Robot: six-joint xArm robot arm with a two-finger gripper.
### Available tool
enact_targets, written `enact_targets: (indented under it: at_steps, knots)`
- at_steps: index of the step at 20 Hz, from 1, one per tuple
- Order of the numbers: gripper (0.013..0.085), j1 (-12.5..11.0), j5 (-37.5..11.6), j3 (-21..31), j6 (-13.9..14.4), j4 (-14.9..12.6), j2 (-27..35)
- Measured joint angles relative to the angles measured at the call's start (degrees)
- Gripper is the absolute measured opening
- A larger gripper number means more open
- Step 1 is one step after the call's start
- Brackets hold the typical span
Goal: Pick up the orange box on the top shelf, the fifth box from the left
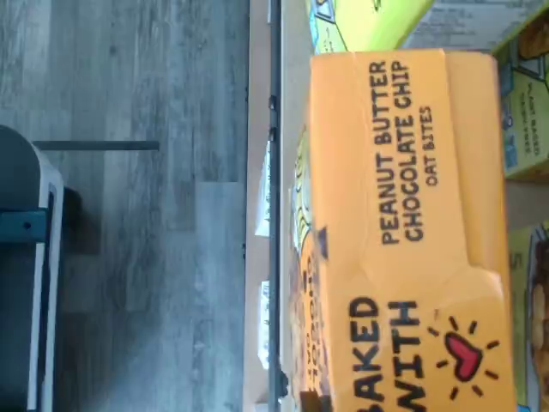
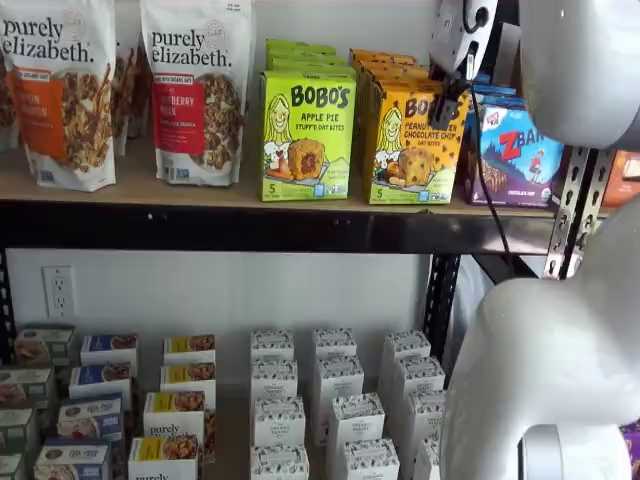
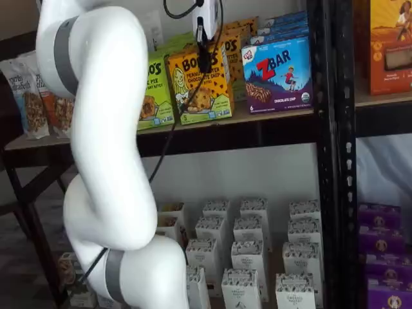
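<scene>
- My gripper hangs at the front of the orange box; whether it's gripping, I cannot tell.
- The box stands on the top shelf; lifting remains.

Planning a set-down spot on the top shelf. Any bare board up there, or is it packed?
Mostly packed. The top shelf shows bare board only as a front strip before the granola bags and the boxes. The Apple Pie box, the orange box and the ZBar box stand nearly touching, with the gripper in front.

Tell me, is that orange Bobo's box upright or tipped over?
Upright: the orange box stands on its green base strip on the top shelf, front facing out.
</scene>
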Motion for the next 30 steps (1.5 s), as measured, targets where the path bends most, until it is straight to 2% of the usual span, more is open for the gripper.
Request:
enact_targets:
  at_steps: [9,15,21,30]
  knots:
    - [0.037,1.18,8.83,-3.3,1.63,-1.32,-0.92]
    - [0.037,1.68,9.61,4.92,1.62,-3.5,-9.49]
    - [0.037,0.91,10.87,11.41,1.03,-3.32,-16.48]
    - [0.037,-0.2,12.19,16.97,0.14,-3.01,-22.9]
